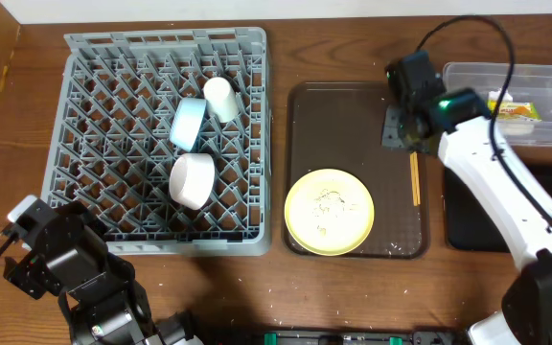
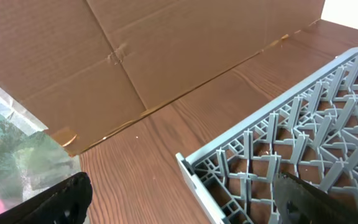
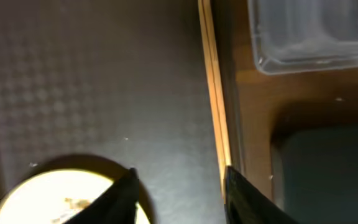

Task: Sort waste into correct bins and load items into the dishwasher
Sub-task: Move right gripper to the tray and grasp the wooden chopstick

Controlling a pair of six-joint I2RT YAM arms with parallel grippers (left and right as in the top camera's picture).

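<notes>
Clear tub (image 1: 468,69) cut by frame edge; wrapper (image 1: 514,107) inside. Dish rack (image 1: 190,247): one cup (image 1: 221,98), blue bowl (image 1: 189,123), white bowl (image 1: 192,180). Brown tray (image 1: 353,125): one plate (image 1: 330,212), chopsticks (image 1: 414,180). Left gripper (image 2: 188,202), right gripper (image 3: 179,186): fingers apart, empty.

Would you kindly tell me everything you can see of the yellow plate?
The yellow plate is round and pale yellow, with a low raised rim and a smooth surface that looks like plastic. It lies flat, face up, on the dark brown tray, close to the tray's near edge. A few pale food scraps sit in its middle. The chopsticks lie apart from it, and nothing else touches it.
</notes>
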